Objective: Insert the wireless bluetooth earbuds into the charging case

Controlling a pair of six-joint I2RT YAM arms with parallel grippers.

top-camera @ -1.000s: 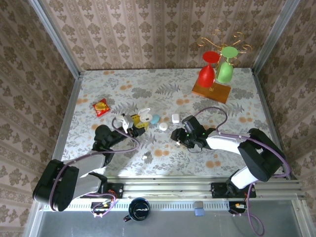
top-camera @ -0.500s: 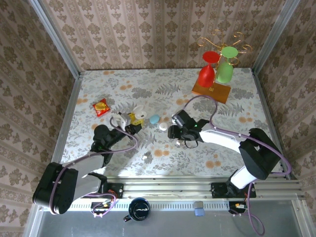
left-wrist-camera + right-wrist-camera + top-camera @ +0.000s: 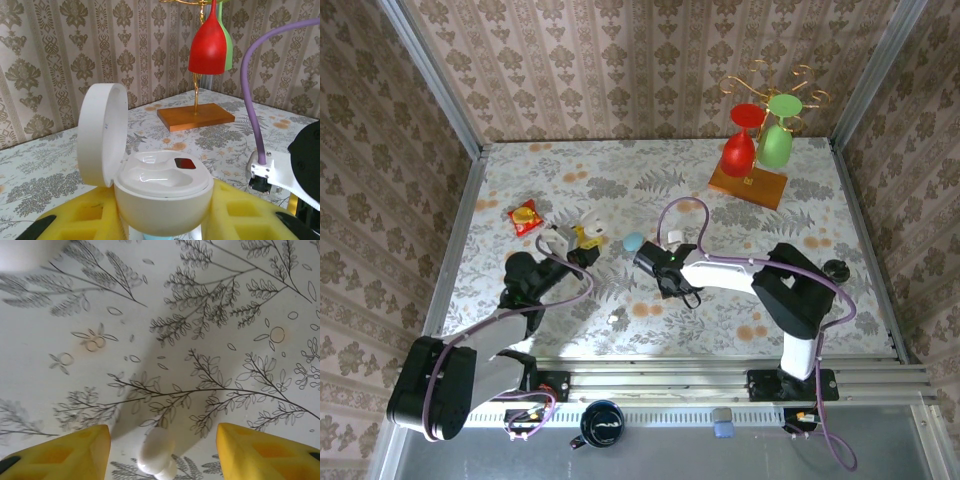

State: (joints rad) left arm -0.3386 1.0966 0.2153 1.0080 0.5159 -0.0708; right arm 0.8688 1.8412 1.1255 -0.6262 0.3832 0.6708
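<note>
Presenting empty sockets upward, the left gripper (image 3: 582, 243) clamps its fingers on the charging case (image 3: 162, 192), lid open, while right of the case the right gripper (image 3: 162, 435), fingers apart, straddles one earbud (image 3: 156, 455) on the table (image 3: 200, 315) for pickup.

The left arm (image 3: 492, 324) and right arm (image 3: 730, 270) share glossy black joints and white links, each trailing a looping purple cable (image 3: 247, 100). Chunky yellow finger pads (image 3: 272, 212) show square recesses; a white bracket (image 3: 274, 169) anchors the cable.
</note>
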